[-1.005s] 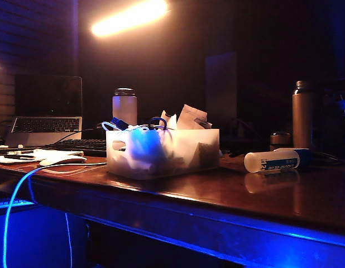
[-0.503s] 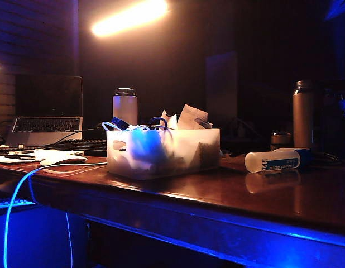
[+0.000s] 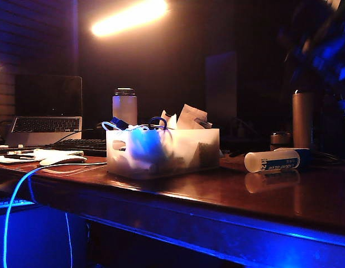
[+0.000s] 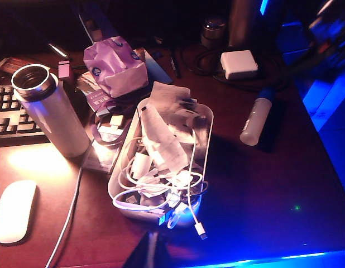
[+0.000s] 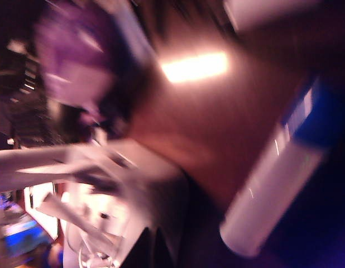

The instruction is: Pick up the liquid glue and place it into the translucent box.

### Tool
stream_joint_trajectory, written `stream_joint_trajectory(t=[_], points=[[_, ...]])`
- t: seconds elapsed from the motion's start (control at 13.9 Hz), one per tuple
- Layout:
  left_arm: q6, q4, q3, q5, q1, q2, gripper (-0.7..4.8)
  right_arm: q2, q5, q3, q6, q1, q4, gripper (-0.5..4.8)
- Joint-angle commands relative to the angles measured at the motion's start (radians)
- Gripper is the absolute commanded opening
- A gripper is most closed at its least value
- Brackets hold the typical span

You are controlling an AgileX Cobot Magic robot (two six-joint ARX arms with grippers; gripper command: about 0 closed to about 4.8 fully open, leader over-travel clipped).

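The liquid glue (image 3: 273, 161), a small white bottle with a blue label and cap, lies on its side on the dark wooden table, right of the translucent box (image 3: 206, 149). The box is stuffed with cables and papers. In the left wrist view the glue (image 4: 255, 120) lies right of the box (image 4: 209, 120), and my left gripper (image 4: 153, 252) hovers shut on nothing above the box's near end. My right arm (image 3: 322, 50) is a blur high above the glue. My right gripper (image 5: 153, 251) is shut and empty, with the box (image 5: 161, 190) and the glue (image 5: 273, 195) in its wrist view.
A white bottle with a dark lid (image 3: 124, 107) stands behind the box, and a tall metal flask (image 3: 302, 120) behind the glue. A laptop (image 3: 47, 114), keyboard (image 3: 83, 146) and mouse (image 4: 14, 211) lie at the left. A purple bag (image 4: 114, 64) and white charger (image 4: 238, 63) lie further back.
My right arm has swept into the exterior view at the upper right and is blurred with motion. The glue and the box have not moved.
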Motion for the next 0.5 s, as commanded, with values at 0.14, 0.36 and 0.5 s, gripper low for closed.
stream_joint_trajectory(t=[0.14,0.36,0.5], points=[[0.002,0.008,0.003,0.031,0.0,-0.003,-0.05,0.096,-0.023,0.006,0.1,0.002,0.026,4.79],[0.002,0.008,0.003,0.042,0.0,-0.003,-0.05,0.107,0.107,0.006,0.168,0.007,0.044,4.79],[0.002,0.014,0.003,0.056,0.0,-0.003,-0.05,0.121,0.137,0.006,0.179,0.007,0.092,4.79]])
